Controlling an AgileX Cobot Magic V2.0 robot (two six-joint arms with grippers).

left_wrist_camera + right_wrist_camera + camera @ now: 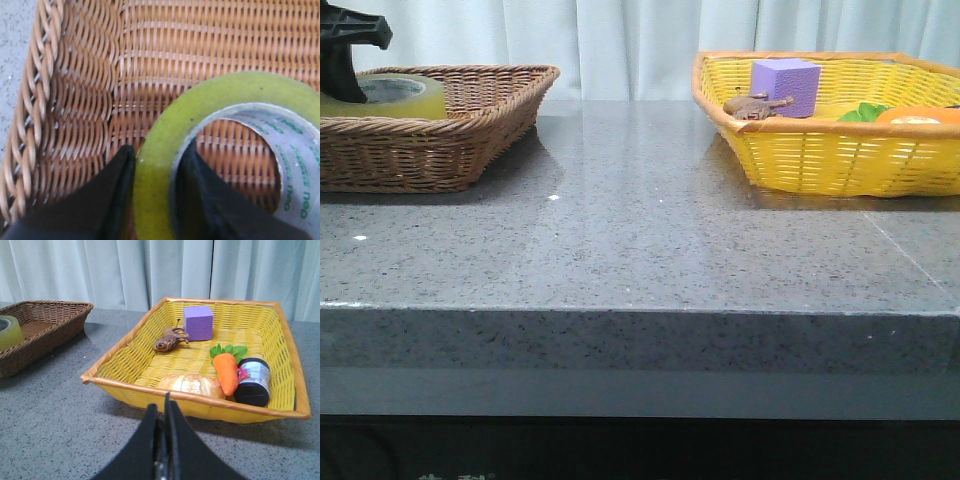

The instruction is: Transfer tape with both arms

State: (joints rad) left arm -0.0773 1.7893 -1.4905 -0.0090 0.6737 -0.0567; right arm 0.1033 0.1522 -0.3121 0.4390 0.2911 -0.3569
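Our left fingers (152, 200) pinching the tape (165, 150) wall in the brown basket (75, 100), our right fingers (165, 440) pressed together over the tabletop (60, 420)

Front view low at table edge; wrist views share the wicker basket (75, 100).

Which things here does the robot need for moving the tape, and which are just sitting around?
Needed: tape, left gripper straddling its wall, brown basket holding the tape.

Just sitting: yellow basket, purple cube, toy animal, carrot, bread, jar.
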